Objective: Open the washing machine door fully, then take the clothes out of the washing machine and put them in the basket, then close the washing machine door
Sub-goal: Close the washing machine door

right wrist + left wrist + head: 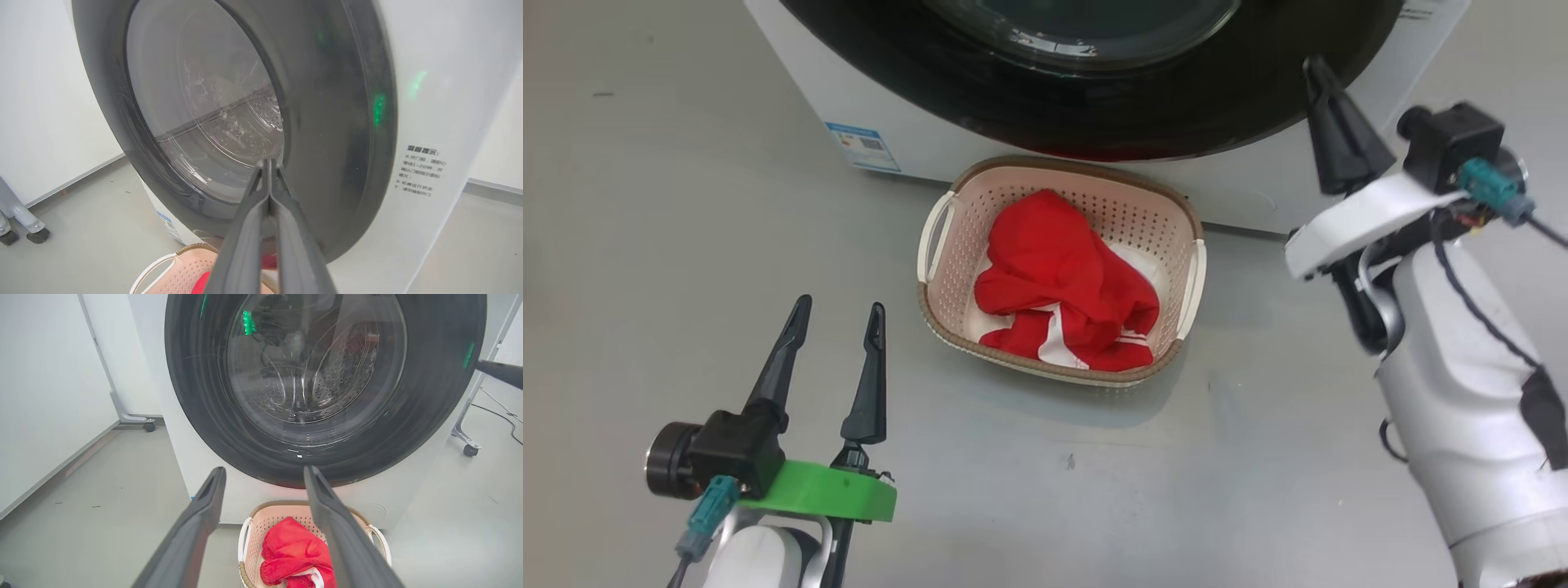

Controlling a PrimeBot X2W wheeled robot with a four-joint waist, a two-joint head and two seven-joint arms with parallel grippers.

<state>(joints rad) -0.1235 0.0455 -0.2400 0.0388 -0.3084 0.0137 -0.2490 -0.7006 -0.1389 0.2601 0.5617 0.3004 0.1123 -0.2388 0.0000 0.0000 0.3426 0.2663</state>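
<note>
Your left jaws spread wide, empty; right jaws pressed together, empty, tips near washing machine door [1094,106]; clothes [1062,278] in basket [1143,214], ahead-right of left jaws.

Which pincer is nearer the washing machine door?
Right. The right pincer is close by the washing machine door; the left pincer is farther back, left of the basket.

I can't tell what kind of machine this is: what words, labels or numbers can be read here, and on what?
"温馨提示:" heads a printed notice on the washing machine front; the smaller lines below it are too blurred to read.
Blue label sticker, low on the washing machine: too small to read.
Nothing else legible.
</note>
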